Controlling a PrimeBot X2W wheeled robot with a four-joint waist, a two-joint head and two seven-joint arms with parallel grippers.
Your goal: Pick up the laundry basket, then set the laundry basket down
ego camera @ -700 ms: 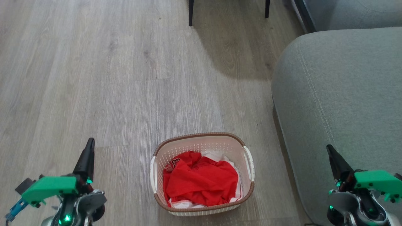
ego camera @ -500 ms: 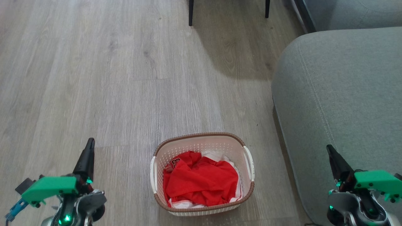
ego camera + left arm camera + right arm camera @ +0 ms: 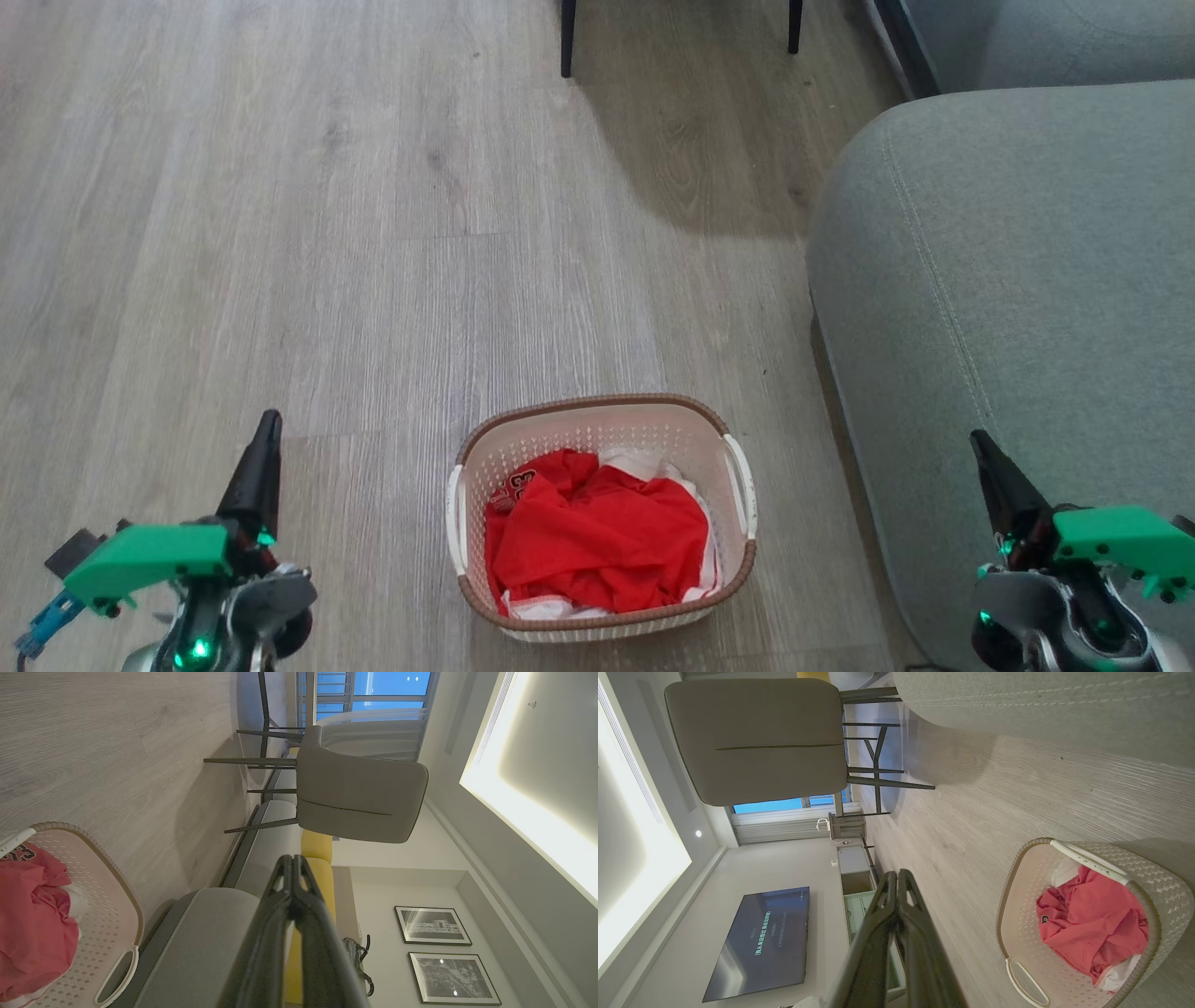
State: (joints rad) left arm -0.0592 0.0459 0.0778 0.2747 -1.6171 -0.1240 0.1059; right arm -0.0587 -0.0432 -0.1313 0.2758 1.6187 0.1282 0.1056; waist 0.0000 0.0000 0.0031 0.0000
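**Basket on the floor, both grippers shut and holding nothing**

Grey wood floor [image 3: 373, 233] covers this room, and the robot looks down at it.

The left gripper [image 3: 268, 425] has its two long dark fingers pressed tight together. Nothing is between them. They point up and away over the bare floor. The right gripper [image 3: 977, 441] is the same: its two dark fingers are squeezed together and hold nothing. Its tip shows in front of the big grey cloth sofa [image 3: 1008, 280] on the robot's right.

Between the two grippers sits the small cream-white plastic laundry basket [image 3: 607, 402] with little holes in its sides and a brown woven-look rim. It stands upright on the floor, well apart from both grippers. It has a white handle on its left side [image 3: 455, 518] and another white handle on its right side [image 3: 742, 485]. The right side of the basket is near the sofa but does not touch it.

Inside the basket lies a crumpled red shirt [image 3: 597, 537] on top of some white cloth [image 3: 644, 459].

Farther off, two thin dark chair legs [image 3: 567, 37] stand on the floor. The left wrist view shows a grey padded chair [image 3: 359, 793] and two framed black-and-white pictures [image 3: 432, 925] on a wall. The right wrist view shows a dark flat screen [image 3: 761, 938] on another wall.
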